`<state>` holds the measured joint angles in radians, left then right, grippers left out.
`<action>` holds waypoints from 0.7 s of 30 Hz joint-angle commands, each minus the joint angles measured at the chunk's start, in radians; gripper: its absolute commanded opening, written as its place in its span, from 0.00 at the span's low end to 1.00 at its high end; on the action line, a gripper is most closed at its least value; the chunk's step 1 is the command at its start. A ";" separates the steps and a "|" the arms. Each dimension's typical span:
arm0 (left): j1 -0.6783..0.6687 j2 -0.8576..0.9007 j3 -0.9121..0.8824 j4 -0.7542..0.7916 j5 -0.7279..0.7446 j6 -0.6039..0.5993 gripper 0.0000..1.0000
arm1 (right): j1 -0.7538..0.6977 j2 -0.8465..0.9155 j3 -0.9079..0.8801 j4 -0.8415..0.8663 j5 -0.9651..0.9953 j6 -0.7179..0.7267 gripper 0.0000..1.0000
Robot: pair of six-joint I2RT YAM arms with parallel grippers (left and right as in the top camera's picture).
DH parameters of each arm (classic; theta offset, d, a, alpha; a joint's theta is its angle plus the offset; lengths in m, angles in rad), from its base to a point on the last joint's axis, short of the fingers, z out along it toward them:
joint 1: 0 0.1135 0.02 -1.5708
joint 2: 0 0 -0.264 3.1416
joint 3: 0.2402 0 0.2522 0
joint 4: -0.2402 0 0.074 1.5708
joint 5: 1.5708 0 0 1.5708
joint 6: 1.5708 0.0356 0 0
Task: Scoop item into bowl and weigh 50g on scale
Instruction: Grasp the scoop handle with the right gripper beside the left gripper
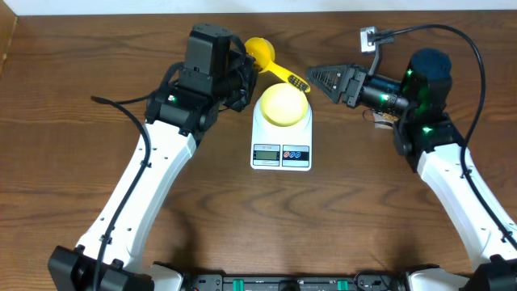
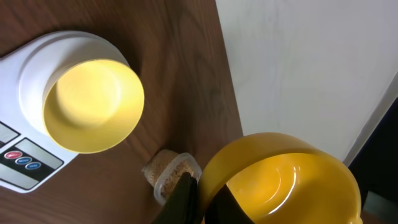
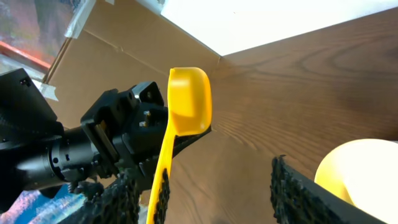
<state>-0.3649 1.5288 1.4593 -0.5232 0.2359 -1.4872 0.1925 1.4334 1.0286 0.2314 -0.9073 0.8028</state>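
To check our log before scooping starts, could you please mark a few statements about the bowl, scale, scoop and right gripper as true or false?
1. The bowl sits on the scale. True.
2. The bowl is heaped full. False: it is empty.
3. The scoop has nothing in it. True.
4. The right gripper is shut tight. False: its fingers stand well apart.

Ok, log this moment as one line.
left fingers: shut on empty scoop | right fingers: open | bowl: empty, on scale
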 commanded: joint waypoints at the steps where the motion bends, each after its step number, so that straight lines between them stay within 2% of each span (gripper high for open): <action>1: -0.005 0.000 0.006 0.002 -0.020 -0.012 0.08 | 0.028 0.000 0.018 0.005 0.026 0.012 0.68; 9: -0.034 0.000 0.006 0.000 -0.020 -0.012 0.08 | 0.109 0.000 0.018 0.005 0.112 0.001 0.66; 12: -0.046 0.000 0.006 -0.014 -0.020 -0.012 0.08 | 0.121 0.000 0.018 0.005 0.135 0.000 0.60; 16: -0.062 0.000 0.006 -0.025 -0.020 -0.011 0.08 | 0.133 0.000 0.018 0.005 0.150 -0.016 0.44; 21: -0.071 0.000 0.006 -0.040 -0.019 -0.011 0.08 | 0.142 0.000 0.018 0.004 0.169 -0.043 0.35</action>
<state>-0.4316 1.5288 1.4593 -0.5564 0.2298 -1.4933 0.3145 1.4334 1.0286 0.2348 -0.7654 0.7856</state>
